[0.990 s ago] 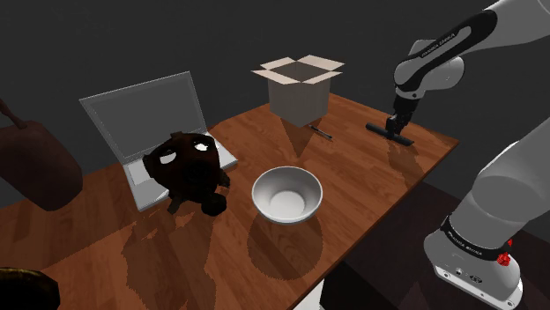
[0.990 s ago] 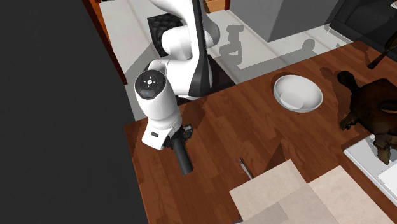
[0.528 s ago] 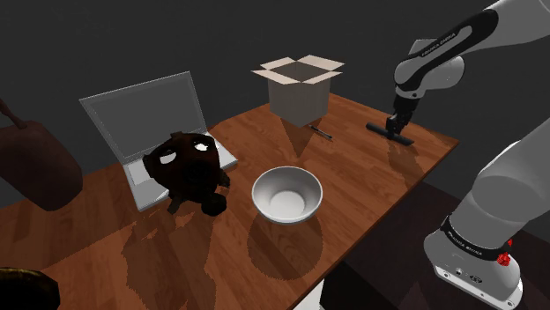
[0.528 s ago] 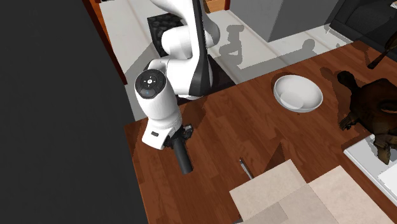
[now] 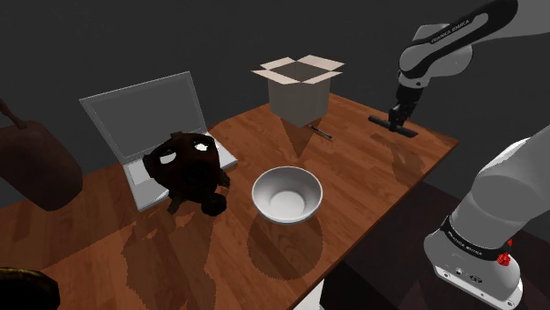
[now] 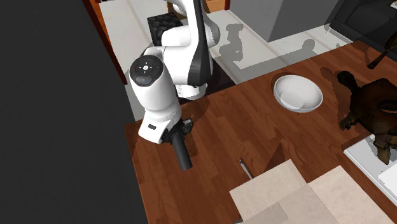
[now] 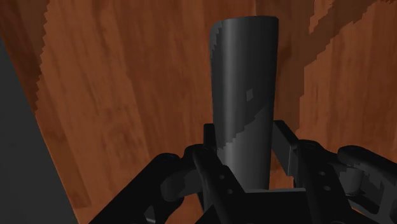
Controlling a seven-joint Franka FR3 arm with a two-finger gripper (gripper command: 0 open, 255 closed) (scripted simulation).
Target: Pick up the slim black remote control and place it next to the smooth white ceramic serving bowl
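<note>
Wrist view: the gripper [image 7: 247, 149] is clamped on the remote control [image 7: 245, 83], a slim, plain black bar with a smooth, buttonless face, its 2 fingers pressing the long sides. The remote is held over a corner of the wooden table [image 5: 379, 176], well apart from the white bowl [image 5: 286, 195].

On your wooden table [image 5: 353, 189], an open cardboard box [image 5: 298, 92] stands at the far edge with its flaps spread. Just beside it, toward the shoulder view's right, a thin dark stick-like item [image 5: 321, 132] lies flat. Look to the shoulder view's left: an open grey laptop [image 5: 141, 119], and a dark brown plush creature [image 5: 185, 167] covering part of its keyboard. Further left there's a rounded brown shape [image 5: 35, 167], too dim to name.
</note>
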